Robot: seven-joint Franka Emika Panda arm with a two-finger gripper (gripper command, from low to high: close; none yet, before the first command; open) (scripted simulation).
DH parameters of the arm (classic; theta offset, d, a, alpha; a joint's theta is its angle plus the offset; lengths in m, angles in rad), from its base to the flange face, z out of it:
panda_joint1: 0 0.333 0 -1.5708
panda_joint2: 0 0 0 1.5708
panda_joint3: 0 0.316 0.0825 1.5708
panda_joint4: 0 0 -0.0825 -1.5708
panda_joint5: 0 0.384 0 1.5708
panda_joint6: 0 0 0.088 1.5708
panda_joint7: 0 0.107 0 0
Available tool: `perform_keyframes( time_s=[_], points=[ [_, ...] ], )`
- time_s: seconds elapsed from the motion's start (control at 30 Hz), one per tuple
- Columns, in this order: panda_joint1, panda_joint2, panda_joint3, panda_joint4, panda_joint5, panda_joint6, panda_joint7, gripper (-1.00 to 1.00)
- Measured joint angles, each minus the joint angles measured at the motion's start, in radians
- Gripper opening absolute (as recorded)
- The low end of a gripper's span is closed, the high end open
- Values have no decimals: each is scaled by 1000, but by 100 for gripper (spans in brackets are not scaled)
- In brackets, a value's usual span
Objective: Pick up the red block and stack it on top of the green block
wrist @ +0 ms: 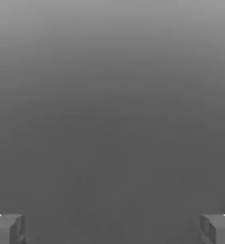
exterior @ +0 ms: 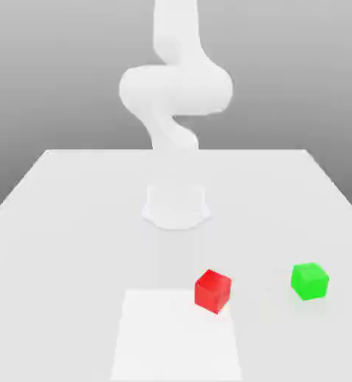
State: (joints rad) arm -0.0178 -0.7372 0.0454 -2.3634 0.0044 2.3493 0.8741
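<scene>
Looking at your exterior view, red block [exterior: 212,290] sits lower center, green block [exterior: 309,281] apart at lower right; gripper [wrist: 112,228] fingers [wrist: 7,228] spread wide, holding nothing.

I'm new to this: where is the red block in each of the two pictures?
Exterior view: red block sits on the table, to the exterior view's left of the green block.
Hand view: open gripper facing grey backdrop.
Shared landmark: that grey backdrop, behind the arm in the exterior view.
</scene>
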Motion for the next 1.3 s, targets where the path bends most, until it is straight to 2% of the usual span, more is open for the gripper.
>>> perform_keyframes(
  time_s=[0.4, 0.57, 0.77, 0.97, 1.0, 1.2, 1.3],
  points=[
    [-75, 371, 207, -358, 36, 279, 425, 0],
    [-78, 594, 266, -515, 68, 442, 626, 0],
    [-91, 782, 247, -522, -77, 586, 781, 0],
    [28, 921, 82, -505, -258, 701, 910, 0],
    [44, 935, 63, -503, -270, 712, 919, -100],
    [53, 942, 53, -503, -274, 720, 921, -100],
    [16, 898, 103, -507, -225, 684, 888, -100]
  ],
)
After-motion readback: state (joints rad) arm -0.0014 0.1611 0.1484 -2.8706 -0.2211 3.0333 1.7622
